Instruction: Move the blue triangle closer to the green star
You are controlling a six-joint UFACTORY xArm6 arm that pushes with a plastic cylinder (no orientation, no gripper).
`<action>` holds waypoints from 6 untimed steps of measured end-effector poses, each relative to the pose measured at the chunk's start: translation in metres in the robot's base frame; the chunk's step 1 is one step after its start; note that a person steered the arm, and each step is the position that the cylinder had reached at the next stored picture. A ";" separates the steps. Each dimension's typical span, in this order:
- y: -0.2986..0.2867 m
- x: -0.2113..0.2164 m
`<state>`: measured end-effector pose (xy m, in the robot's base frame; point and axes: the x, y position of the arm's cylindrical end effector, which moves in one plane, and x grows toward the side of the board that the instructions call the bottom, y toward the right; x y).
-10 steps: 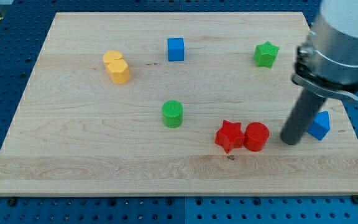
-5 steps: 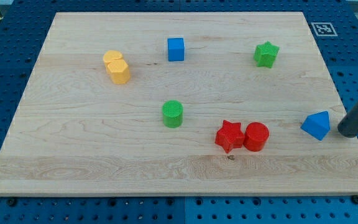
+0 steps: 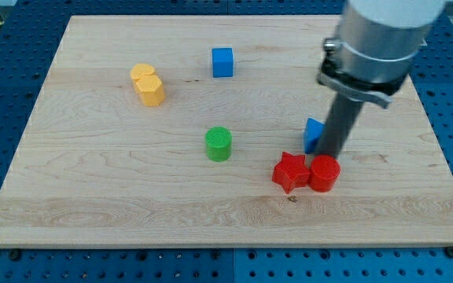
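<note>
The blue triangle [image 3: 313, 134] lies right of the board's middle, just above the red pair, and my rod covers its right part. My tip [image 3: 331, 155] rests against the triangle's right side, just above the red cylinder [image 3: 324, 173]. The green star does not show; my arm covers the upper right of the board where it stood in the earlier frames.
A red star [image 3: 290, 171] touches the red cylinder's left side. A green cylinder [image 3: 219, 144] stands near the middle. A blue cube [image 3: 222, 61] is at the top centre. Two yellow blocks [image 3: 148, 85] sit together at the upper left of the wooden board [image 3: 93, 196].
My tip went from the triangle's left to its right, then swept left. The blue triangle slid left and up from near the right edge. My arm now hides the green star.
</note>
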<state>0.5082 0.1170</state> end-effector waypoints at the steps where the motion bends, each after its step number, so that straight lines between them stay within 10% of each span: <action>1: -0.004 0.000; 6: 0.007 -0.097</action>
